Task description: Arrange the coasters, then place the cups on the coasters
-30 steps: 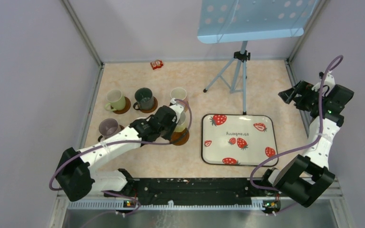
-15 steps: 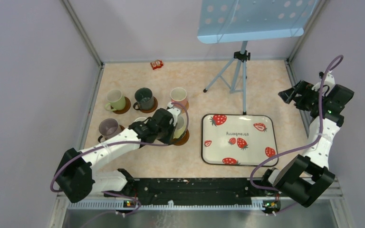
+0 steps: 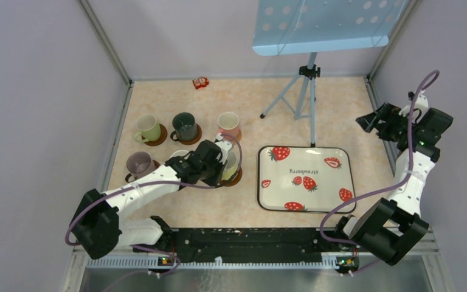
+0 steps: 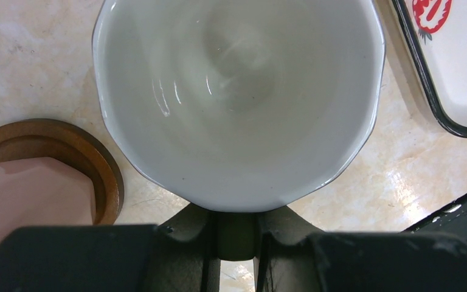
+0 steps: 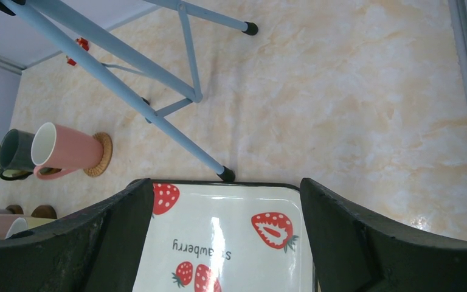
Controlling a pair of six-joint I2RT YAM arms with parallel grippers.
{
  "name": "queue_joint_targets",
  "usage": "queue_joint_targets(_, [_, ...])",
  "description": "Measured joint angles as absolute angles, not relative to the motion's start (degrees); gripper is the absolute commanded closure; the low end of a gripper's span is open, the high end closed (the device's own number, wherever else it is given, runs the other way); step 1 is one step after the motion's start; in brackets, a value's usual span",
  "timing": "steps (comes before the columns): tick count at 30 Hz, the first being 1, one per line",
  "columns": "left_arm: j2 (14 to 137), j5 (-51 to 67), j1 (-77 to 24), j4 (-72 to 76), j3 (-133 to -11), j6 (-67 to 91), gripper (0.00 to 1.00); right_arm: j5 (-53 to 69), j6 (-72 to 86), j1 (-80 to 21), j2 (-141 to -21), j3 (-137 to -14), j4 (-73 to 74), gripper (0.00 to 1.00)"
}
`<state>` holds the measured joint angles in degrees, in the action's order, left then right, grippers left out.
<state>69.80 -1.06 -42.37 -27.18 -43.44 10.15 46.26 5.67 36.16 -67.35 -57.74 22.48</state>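
Observation:
My left gripper (image 3: 221, 163) (image 4: 237, 236) is shut on the handle of a yellow-green cup (image 3: 231, 164) with a pale inside (image 4: 237, 91). The cup hangs over a dark brown coaster (image 3: 237, 178); whether it touches the coaster I cannot tell. Behind it, a yellow-green cup (image 3: 149, 128), a dark green cup (image 3: 185, 126) and a pink cup (image 3: 229, 123) each stand on a coaster. A mauve cup (image 3: 138, 163) stands on a coaster at the left. My arm half hides a pale cup (image 3: 179, 153). My right gripper (image 3: 370, 121) (image 5: 225, 243) is open and holds nothing.
The white strawberry tray (image 3: 267, 201) (image 5: 219, 219) lies just right of the held cup. A blue music stand (image 3: 310, 73) stands behind the tray on tripod legs (image 5: 176, 131). A small red wrapper (image 3: 200, 83) lies at the back wall.
My left gripper has carried the yellow-green cup a little nearer and lower, towards the dark coaster. The pink cup behind it now shows a little more. The right arm has not moved.

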Motion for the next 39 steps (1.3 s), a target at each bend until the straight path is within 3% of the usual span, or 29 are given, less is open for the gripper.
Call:
queue_joint_targets(4, [70.0,-1.1,-42.4,-26.9,-43.3,9.8,0.73,46.3,5.7,36.2,-67.4,-57.7,22.3,0.11])
queue_joint_targets(8, [70.2,-1.1,-42.4,-26.1,-43.2,9.4,0.62,46.4,5.7,36.2,-67.4,-57.7,22.3,0.11])
queue_joint_targets(10, [70.2,-1.1,-42.4,-25.5,-43.2,9.2,0.52,46.4,5.7,36.2,-67.4,-57.7,22.3,0.12])
queue_joint_targets(22, [71.7,-1.3,-42.4,-25.1,-43.4,9.0,0.48,46.4,5.7,36.2,-67.4,-57.7,22.3,0.11])
queue_joint_targets(34, [71.7,-1.9,-42.4,-28.1,-44.9,7.2,0.18,46.5,5.6,36.2,-67.4,-57.7,22.3,0.11])
queue_joint_targets(39, [71.3,-1.7,-42.4,-29.1,-45.6,6.8,0.16,46.9,5.6,36.2,-67.4,-57.7,22.3,0.11])
